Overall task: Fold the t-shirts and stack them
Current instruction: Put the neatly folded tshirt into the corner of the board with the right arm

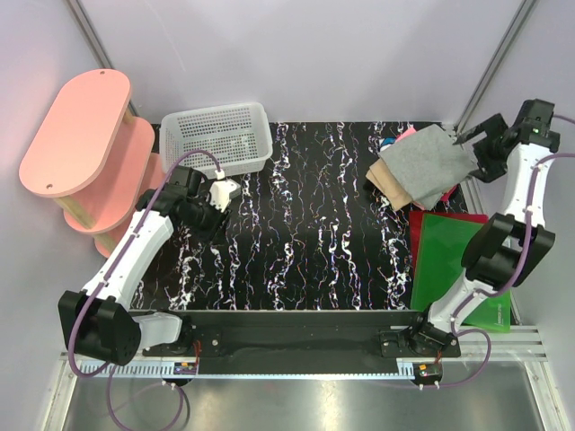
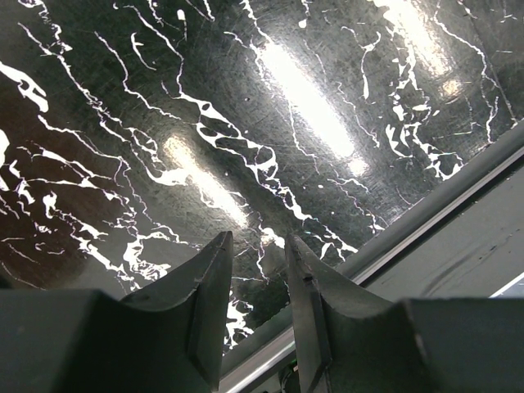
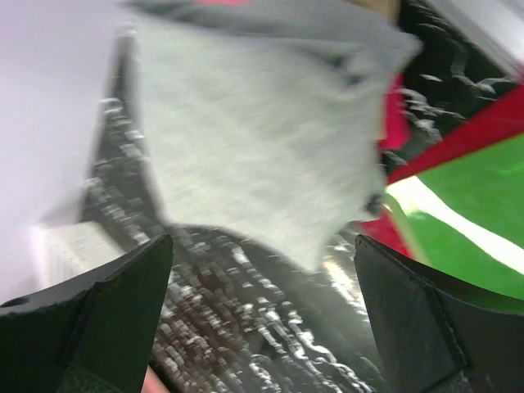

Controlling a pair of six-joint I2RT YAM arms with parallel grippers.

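Observation:
A folded light grey t-shirt (image 1: 422, 162) lies on top of a tan t-shirt (image 1: 384, 184) at the far right of the black marble table. Pink and blue cloth (image 1: 402, 136) peeks out behind them. My right gripper (image 1: 469, 151) hovers just right of the pile, jaws wide open and empty. In the blurred right wrist view the grey t-shirt (image 3: 262, 139) lies just ahead of the gripper (image 3: 262, 239). My left gripper (image 1: 232, 190) is over the table's left part near the basket. Its fingers (image 2: 205, 295) stand a narrow gap apart with nothing between them (image 2: 258, 237).
A white mesh basket (image 1: 216, 135) stands at the back left, beside a pink three-tier shelf (image 1: 81, 135). A green board (image 1: 458, 260) lies on a red sheet (image 1: 418, 220) at the right front, also in the right wrist view (image 3: 467, 205). A metal rail (image 2: 442, 205) edges the table.

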